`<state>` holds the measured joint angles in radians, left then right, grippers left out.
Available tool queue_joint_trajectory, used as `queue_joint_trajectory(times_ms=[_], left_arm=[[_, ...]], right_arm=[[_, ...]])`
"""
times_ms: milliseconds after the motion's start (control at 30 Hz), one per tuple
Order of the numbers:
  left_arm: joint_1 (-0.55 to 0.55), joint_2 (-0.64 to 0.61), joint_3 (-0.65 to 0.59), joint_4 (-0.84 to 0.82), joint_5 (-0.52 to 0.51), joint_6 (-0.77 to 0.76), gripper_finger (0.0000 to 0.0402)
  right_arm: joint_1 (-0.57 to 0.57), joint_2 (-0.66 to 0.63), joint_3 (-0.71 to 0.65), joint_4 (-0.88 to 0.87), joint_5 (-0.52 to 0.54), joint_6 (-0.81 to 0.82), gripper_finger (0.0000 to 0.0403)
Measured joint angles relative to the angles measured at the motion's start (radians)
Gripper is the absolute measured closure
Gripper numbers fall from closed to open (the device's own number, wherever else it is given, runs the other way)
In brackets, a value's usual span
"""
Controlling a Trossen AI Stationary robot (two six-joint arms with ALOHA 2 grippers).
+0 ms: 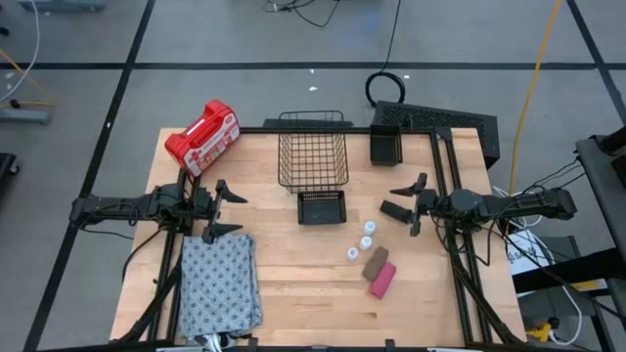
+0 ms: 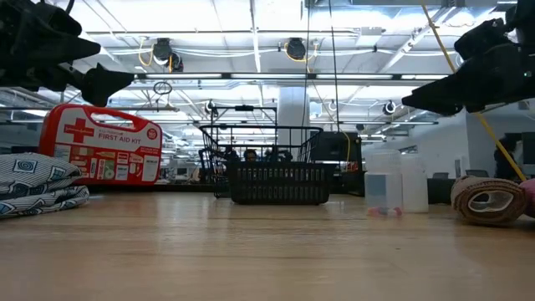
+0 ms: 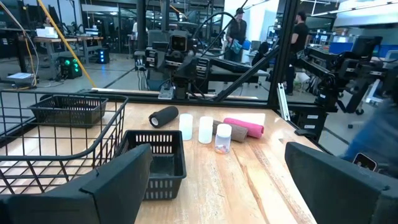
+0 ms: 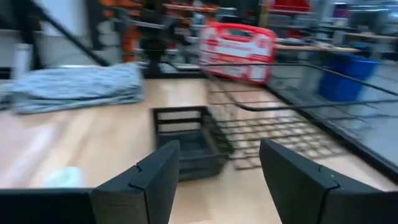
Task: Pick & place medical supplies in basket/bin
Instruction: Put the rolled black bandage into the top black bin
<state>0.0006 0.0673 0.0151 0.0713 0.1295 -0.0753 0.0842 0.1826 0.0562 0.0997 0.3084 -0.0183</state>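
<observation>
A: High view is showing the basket [image 1: 313,149] sitting empty; the vials [image 1: 361,241], brown block [image 1: 375,261], pink block [image 1: 381,280] and cloth [image 1: 219,282] are all lying on the table [image 1: 313,293].

B: Both grippers are hanging spread and empty, the left gripper [image 1: 224,209] just above the cloth, the right gripper [image 1: 415,203] near the vials. Nothing is placed yet.

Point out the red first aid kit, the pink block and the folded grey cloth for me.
first aid kit [image 1: 202,137], high view, middle of its red lid.
pink block [image 1: 381,281], high view, centre of its top.
grey cloth [image 1: 219,286], high view, middle of the folded top layer.
</observation>
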Motion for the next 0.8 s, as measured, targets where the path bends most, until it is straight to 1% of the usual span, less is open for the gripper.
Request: queue_joint_trajectory(times_ms=[800], left_arm=[[0.000, 0.000, 0.000, 0.000, 0.000, 0.000, 0.0027]], right_arm=[[0.000, 0.001, 0.000, 0.000, 0.002, -0.001, 0.0190]])
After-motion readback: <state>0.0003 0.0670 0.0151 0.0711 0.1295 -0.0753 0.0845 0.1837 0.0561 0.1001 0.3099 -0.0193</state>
